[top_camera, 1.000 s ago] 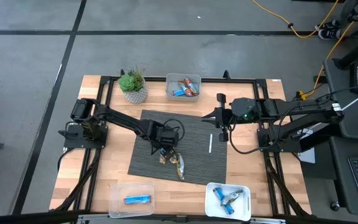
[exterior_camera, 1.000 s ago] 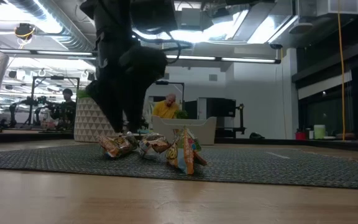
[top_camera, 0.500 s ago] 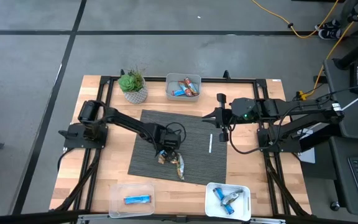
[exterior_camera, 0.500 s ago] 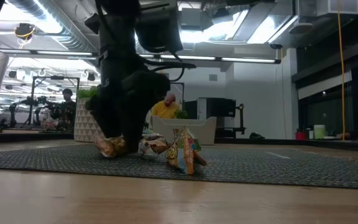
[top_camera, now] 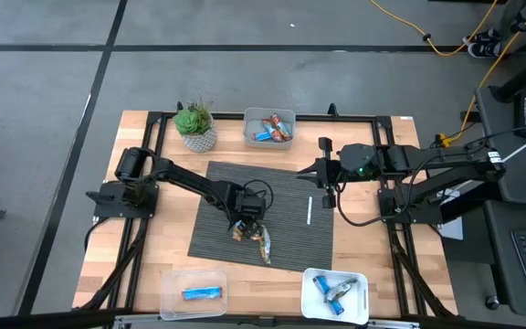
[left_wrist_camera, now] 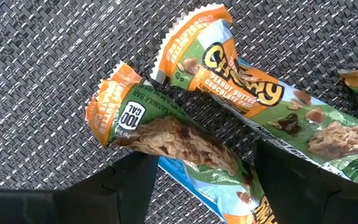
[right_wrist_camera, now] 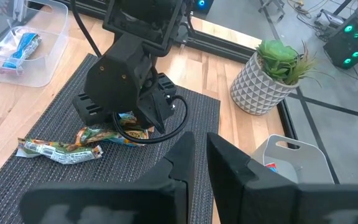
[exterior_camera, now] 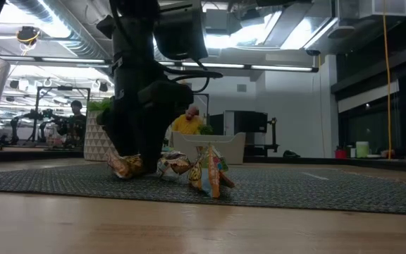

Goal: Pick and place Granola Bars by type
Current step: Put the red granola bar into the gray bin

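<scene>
Three orange-and-green granola bars (top_camera: 254, 238) lie in a loose pile on the dark woven mat (top_camera: 286, 192); they also show in the low view (exterior_camera: 192, 168) and in the right wrist view (right_wrist_camera: 82, 144). My left gripper (top_camera: 243, 222) points straight down over the pile's left end, open. Its two fingers stand on either side of one bar (left_wrist_camera: 185, 140), low by the mat (exterior_camera: 129, 161). That bar lies across another (left_wrist_camera: 247, 87). My right gripper (top_camera: 323, 178) hangs shut above the mat's right part, away from the bars (right_wrist_camera: 201, 163).
A grey bin (top_camera: 269, 128) at the far edge holds red and blue bars. A near-left bin (top_camera: 193, 292) holds one blue bar and a near-right bin (top_camera: 335, 292) several blue ones. A potted plant (top_camera: 195, 126) stands at the far left. A thin white stick (top_camera: 309, 210) lies on the mat.
My left gripper has come down onto the pile's left end, still open, so that its fingers now straddle the leftmost bar. It has kept still for the last half second. The bars have not moved.
</scene>
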You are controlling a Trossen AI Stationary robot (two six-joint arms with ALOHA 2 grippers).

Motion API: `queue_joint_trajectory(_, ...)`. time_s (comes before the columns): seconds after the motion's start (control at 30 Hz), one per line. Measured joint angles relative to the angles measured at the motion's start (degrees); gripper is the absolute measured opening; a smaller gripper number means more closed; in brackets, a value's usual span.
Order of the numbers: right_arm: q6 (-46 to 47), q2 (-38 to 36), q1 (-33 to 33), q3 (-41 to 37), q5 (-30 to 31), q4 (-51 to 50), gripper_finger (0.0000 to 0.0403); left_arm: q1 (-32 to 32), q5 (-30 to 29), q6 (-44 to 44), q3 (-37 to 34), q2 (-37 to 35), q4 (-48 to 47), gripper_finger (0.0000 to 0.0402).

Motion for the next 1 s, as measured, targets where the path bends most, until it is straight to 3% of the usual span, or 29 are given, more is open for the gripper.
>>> queue_joint_trajectory(0.67, -0.1, 0.0, -0.02, 0.0, 0.01, 0.02, 0.0046, 0.0, 0.02, 0.0, -0.02, 0.05, 0.04, 0.0253)
queue_joint_trajectory(1.0, -0.12, 0.0, -0.02, 0.0, 0.04, 0.07, 0.0046, 0.07, 7.59, 0.52, -0.24, -3.43, -4.37, 0.0253)
